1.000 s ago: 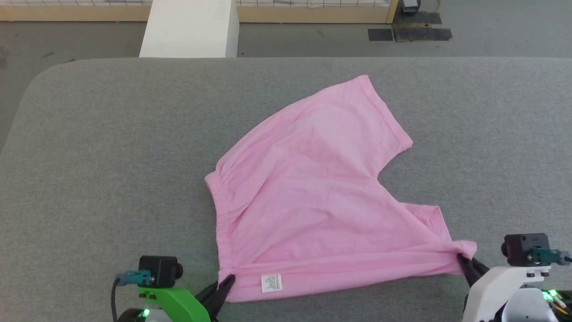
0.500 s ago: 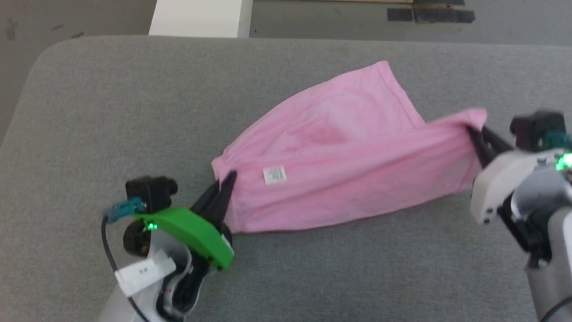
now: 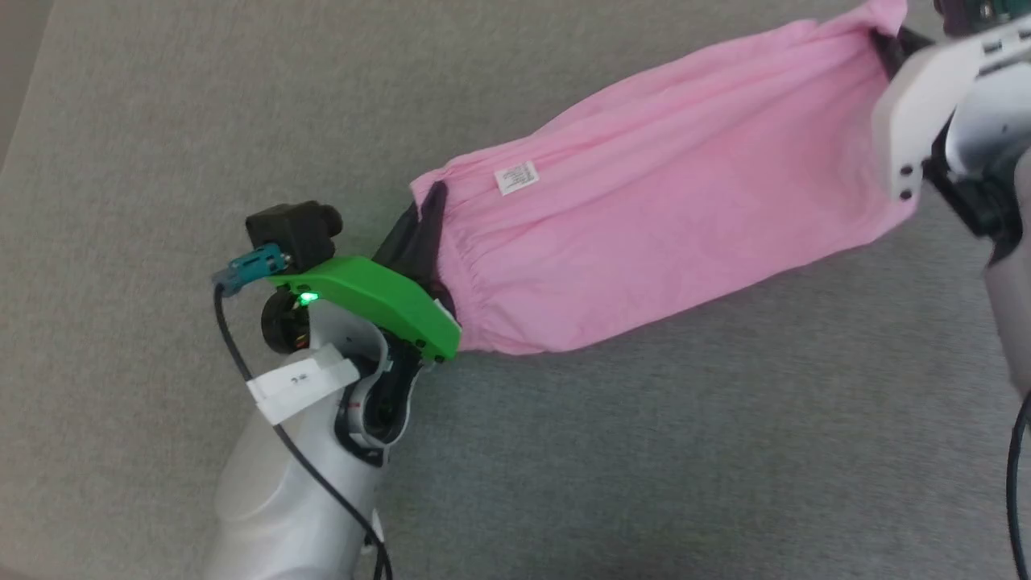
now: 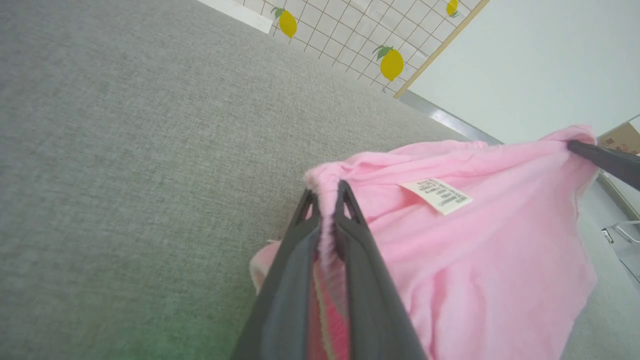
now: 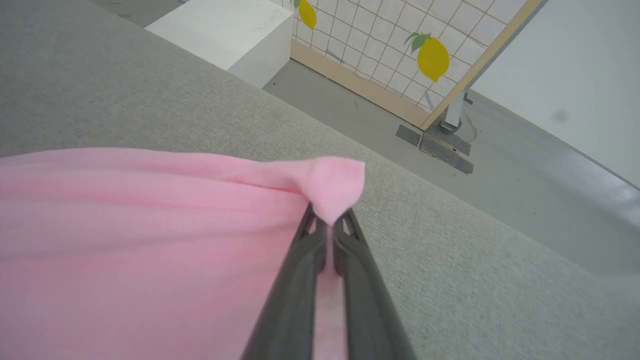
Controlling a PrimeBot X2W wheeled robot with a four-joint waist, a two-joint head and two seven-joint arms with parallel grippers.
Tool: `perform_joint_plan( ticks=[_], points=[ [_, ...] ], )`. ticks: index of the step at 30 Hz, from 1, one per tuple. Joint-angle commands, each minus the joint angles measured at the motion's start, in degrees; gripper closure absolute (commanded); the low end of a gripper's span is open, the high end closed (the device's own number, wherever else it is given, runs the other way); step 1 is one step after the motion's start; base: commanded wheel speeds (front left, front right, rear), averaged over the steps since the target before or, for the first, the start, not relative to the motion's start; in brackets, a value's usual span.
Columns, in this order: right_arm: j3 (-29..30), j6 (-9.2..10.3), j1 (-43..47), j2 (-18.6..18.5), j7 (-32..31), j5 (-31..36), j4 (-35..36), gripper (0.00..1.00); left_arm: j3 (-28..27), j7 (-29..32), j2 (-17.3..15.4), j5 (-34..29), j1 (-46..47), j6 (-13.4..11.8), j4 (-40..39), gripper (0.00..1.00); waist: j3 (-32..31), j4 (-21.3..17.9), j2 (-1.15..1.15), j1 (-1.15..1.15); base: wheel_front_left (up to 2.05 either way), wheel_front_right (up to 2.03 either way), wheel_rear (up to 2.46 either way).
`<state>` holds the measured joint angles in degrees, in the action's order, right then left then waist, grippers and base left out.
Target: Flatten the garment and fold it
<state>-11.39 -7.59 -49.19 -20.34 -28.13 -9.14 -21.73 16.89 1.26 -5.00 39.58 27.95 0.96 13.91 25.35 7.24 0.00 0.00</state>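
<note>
The pink garment [image 3: 660, 201] hangs stretched above the grey bench [image 3: 161, 121], one waistband corner clenched by the left gripper [image 3: 433, 197], the far end by the right gripper [image 3: 882, 39], partly cut off in the head view; hem contact with bench indeterminate.

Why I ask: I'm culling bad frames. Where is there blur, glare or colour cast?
Head view: right gripper smeared, shorts fairly sharp. Left wrist view: green cast on the mat at the bottom, left gripper soft up close. Right wrist view: even light, no glare, scene tilted.
</note>
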Motion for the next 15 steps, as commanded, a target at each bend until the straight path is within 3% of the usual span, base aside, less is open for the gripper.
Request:
perform_joint_plan(
  ticks=[1,11,13,14,15],
  points=[
    [-1.1,0.10,-2.1,-0.6,-0.5,0.2,-1.9,1.00,0.2,-0.8,0.3,-0.5,1.1,-0.2,0.8,1.00,4.9,4.4,0.00,0.00,0.00,0.00,0.00],
    [-8.3,0.10,-11.2,-3.7,-7.4,-1.7,-13.0,1.00,3.4,-3.5,1.5,-0.1,3.2,0.2,3.7,1.00,8.1,8.1,0.00,0.00,0.00,0.00,0.00],
    [-8.4,0.10,-11.8,-3.6,-9.2,-3.7,-14.4,0.55,4.1,-3.5,1.6,0.6,3.2,1.1,3.8,0.56,7.9,8.2,0.00,0.00,0.00,0.00,0.00],
    [-8.1,0.10,-11.8,-3.6,-10.2,-4.7,-15.2,0.00,4.2,-3.6,1.7,1.0,3.1,1.2,3.8,0.00,7.6,8.2,0.00,0.00,0.00,0.00,0.00],
    [-7.9,0.10,-11.8,-3.5,-10.4,-5.2,-15.4,0.00,4.4,-3.7,1.7,0.9,3.1,1.3,3.8,0.00,7.3,8.1,0.00,0.00,0.00,0.00,0.00]
  ],
)
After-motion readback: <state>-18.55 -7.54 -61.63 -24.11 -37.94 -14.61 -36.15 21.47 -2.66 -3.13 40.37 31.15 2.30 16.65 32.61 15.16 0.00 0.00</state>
